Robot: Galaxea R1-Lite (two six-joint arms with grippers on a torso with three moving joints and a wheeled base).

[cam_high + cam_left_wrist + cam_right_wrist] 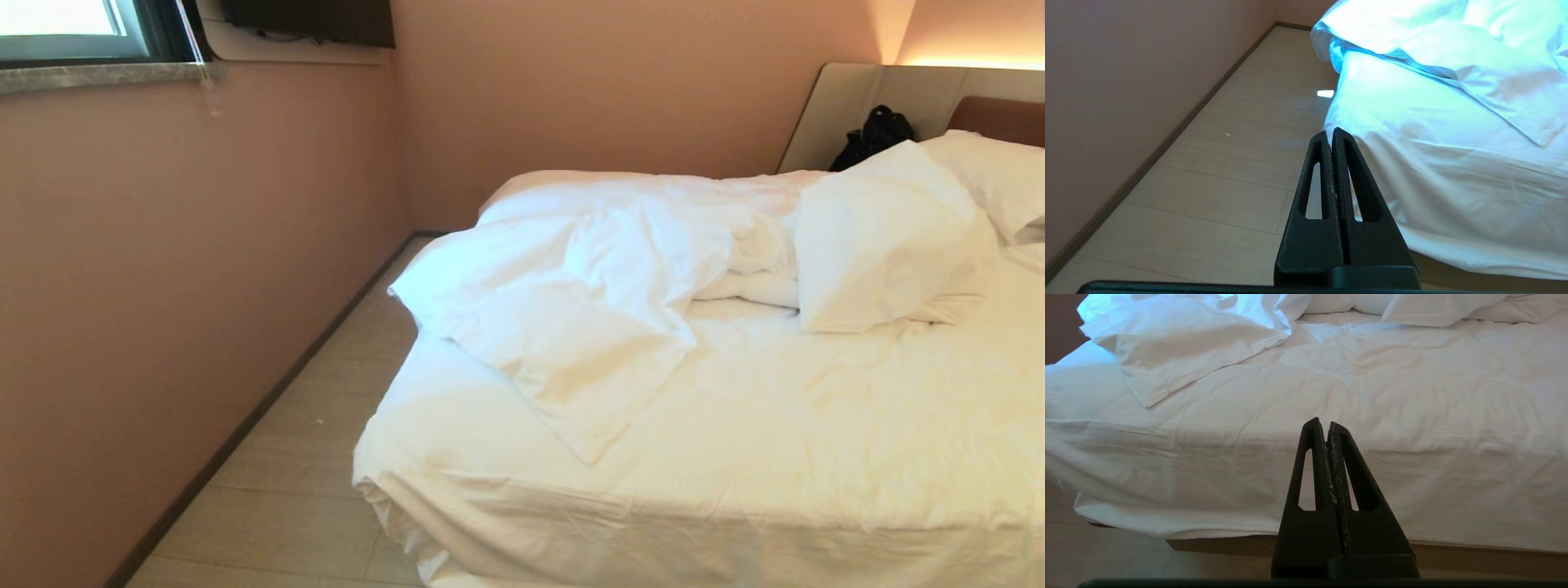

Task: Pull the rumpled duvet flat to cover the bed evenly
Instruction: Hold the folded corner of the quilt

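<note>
Duvet (588, 294) bunched on the bed (816, 425) toward its far left side, one big folded flap lying across the near-left part, corner pointing at the foot edge; sheet spread wrinkled over the mattress and hanging over the near edge. Pillows (890, 237) piled at the head end on the right, against the headboard (849, 106), black bag (875, 135) beside them. Pale floor (310, 457) between bed and pink wall (163, 286). Left gripper (1329, 134) closed on nothing, tips pressed together, held low off the bed's near-left corner, over the floor. Right gripper (1322, 425) likewise closed and empty, facing the draped near edge, not touching the fabric
</note>
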